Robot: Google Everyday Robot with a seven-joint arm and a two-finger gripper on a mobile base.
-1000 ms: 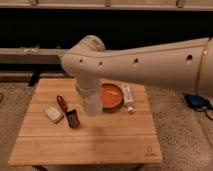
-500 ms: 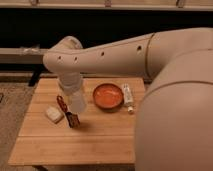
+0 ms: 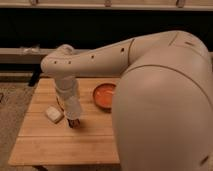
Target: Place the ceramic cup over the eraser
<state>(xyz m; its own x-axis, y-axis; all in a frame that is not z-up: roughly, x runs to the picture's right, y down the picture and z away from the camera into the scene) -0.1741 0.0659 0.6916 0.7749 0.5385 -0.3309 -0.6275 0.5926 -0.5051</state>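
**Gripper coming down over the dark object**

Since half a second ago the arm's bulky upper link has swung in over the table's right side, and its tip has sunk slightly toward the wood. On the table (image 3: 45, 145) the eraser (image 3: 53, 114) lies uncovered, a pale block near the left edge. Just beside it, at its two o'clock, the gripper (image 3: 71, 102) hangs low. There is a pale tapered shape at its end, but whether the gripper is clamped on anything, or is shut at all, cannot be told. A dark object (image 3: 74, 123) peeks out beneath. The orange-red bowl (image 3: 104, 95) sits at the gripper's two o'clock. The reach for the dark object seems to be the step in hand. The next move calls for lowering the gripper over the dark object.
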